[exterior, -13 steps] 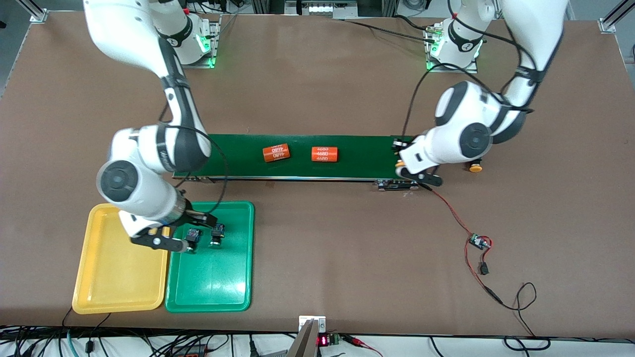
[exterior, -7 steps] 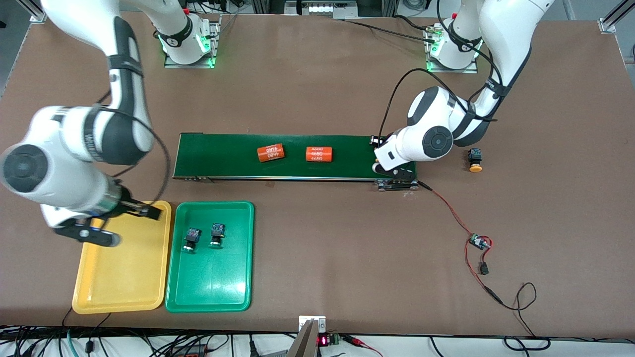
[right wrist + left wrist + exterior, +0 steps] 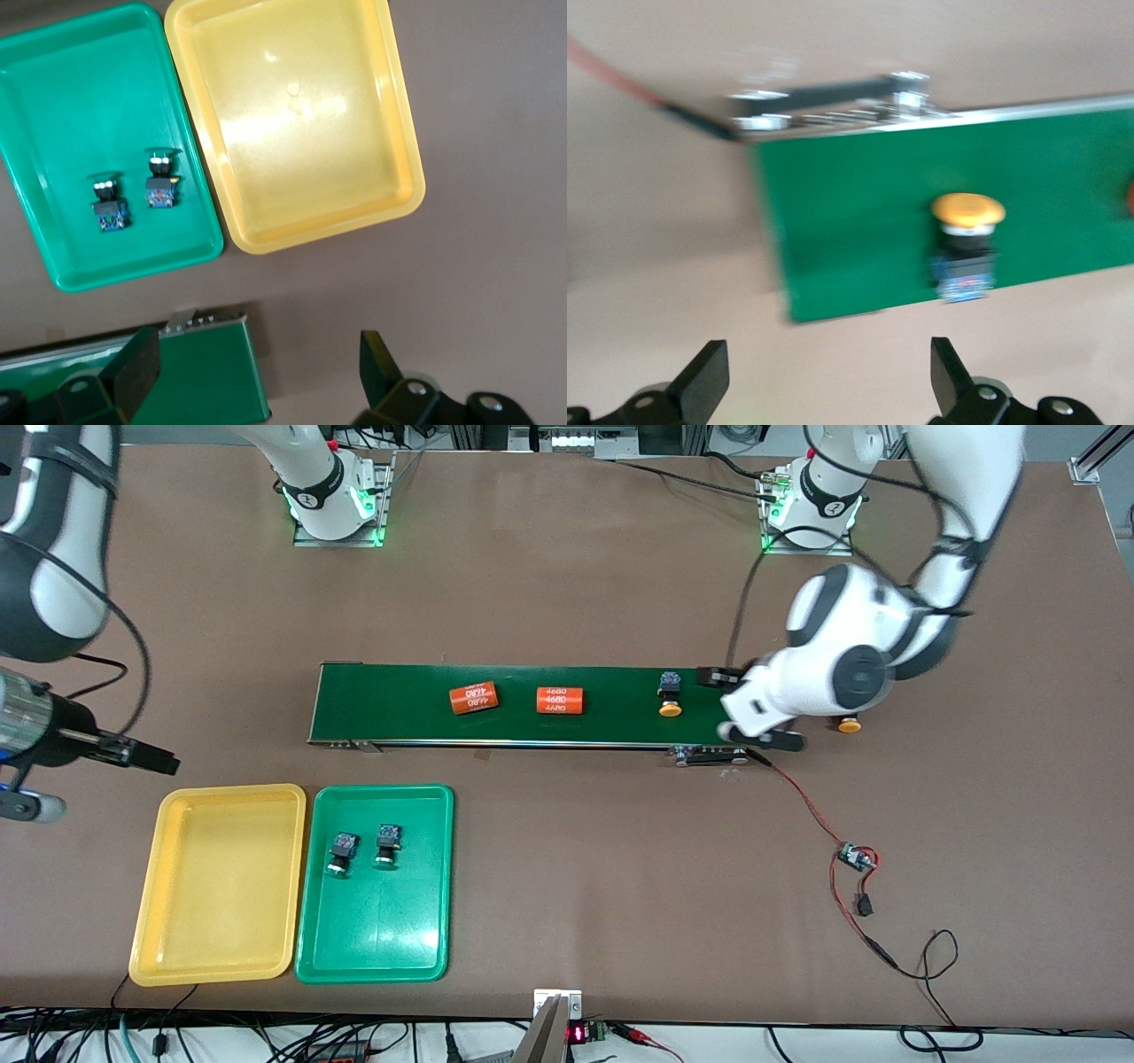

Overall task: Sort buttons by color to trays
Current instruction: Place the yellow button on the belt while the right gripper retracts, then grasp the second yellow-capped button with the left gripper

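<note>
Two green buttons (image 3: 342, 852) (image 3: 387, 843) stand side by side in the green tray (image 3: 372, 939); they also show in the right wrist view (image 3: 108, 204) (image 3: 161, 181). The yellow tray (image 3: 213, 886) beside it holds nothing. One yellow-orange button (image 3: 670, 693) lies on the dark-green belt (image 3: 399, 704) near the left arm's end, seen too in the left wrist view (image 3: 967, 239). Another yellow-orange button (image 3: 849, 724) lies on the table, half hidden by the left arm. My left gripper (image 3: 749, 708) hangs open and empty over the belt's end. My right gripper (image 3: 80, 779) is open, empty and high up, off the trays.
Two orange cylinders with white print (image 3: 473, 698) (image 3: 560, 701) lie on the belt. A small circuit board (image 3: 856, 857) with red and black wires lies on the table toward the left arm's end. The belt's motor bracket (image 3: 709, 755) sticks out at its corner.
The right gripper left the green tray and swung out and up toward the table's edge. The left gripper let go of a yellow-orange button on the belt and drew back. The cylinders drifted toward the right arm's end.
</note>
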You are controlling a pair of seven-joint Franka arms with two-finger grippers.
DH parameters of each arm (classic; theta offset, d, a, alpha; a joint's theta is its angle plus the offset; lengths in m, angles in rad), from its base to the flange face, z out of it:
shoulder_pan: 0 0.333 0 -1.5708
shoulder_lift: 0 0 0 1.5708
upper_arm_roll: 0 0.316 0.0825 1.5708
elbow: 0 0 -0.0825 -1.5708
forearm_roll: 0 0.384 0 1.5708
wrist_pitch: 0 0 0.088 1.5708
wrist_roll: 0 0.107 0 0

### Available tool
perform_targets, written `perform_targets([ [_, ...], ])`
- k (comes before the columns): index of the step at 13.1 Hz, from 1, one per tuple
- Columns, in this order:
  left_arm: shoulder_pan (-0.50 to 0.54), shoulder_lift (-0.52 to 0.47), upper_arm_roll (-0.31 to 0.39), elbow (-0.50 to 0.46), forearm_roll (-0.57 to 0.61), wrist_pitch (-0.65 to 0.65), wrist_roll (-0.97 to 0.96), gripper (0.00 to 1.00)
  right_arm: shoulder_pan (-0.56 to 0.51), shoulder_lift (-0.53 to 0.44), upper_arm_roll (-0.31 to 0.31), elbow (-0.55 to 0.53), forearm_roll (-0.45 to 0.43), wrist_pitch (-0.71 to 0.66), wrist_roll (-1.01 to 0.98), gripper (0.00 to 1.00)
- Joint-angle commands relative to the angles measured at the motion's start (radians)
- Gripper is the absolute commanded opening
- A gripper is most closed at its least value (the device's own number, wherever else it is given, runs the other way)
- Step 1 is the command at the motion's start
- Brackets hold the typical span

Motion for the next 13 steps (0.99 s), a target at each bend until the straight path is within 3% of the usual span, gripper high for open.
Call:
perform_targets([
  [1,0.004,-0.003,0.094,0.024,0.173,-0.057,0.019,1.00,-0.166,-0.074,0.209,-0.028,-0.092,-0.014,-0.003,1.00],
  [4,0.004,0.026,0.186,0.008,0.300,-0.054,0.162,1.00,-0.269,-0.120,0.311,-0.049,-0.159,-0.054,-0.006,1.00],
  [7,0.004,0.035,0.261,-0.093,0.300,0.040,0.264,1.00,-0.427,-0.151,0.513,-0.051,-0.245,-0.080,-0.019,1.00],
  [8,0.006,0.032,0.264,-0.139,0.300,0.088,0.269,1.00,-0.459,-0.162,0.549,-0.051,-0.265,-0.100,-0.019,1.00],
  [13,0.021,0.017,0.306,-0.379,0.300,0.430,0.273,1.00,-0.460,-0.216,0.541,-0.118,-0.273,-0.146,-0.022,1.00],
])
